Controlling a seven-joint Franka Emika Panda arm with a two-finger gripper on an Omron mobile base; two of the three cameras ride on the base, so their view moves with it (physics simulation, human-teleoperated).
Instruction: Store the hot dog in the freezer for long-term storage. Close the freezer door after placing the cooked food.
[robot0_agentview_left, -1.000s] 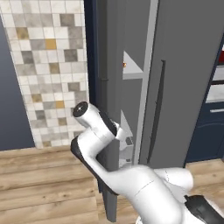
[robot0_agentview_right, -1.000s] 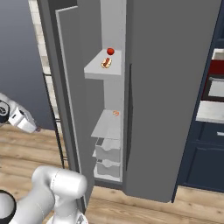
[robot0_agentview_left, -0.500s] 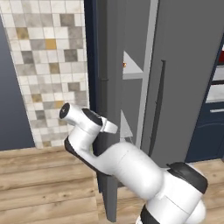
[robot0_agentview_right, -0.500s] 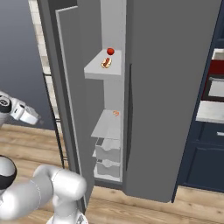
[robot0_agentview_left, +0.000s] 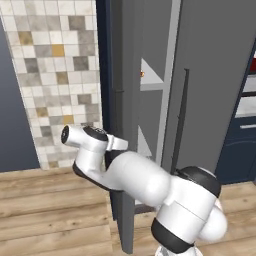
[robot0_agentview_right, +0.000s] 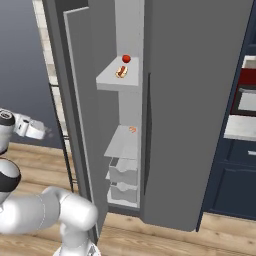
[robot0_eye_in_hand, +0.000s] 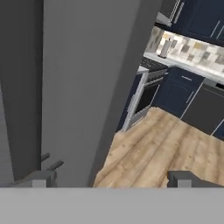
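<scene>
gripper wide open, empty, beside freezer door

Red ball, perhaps a tomato, on upper shelf

White arm beside the ajar freezer door, tiled wall behind
</scene>
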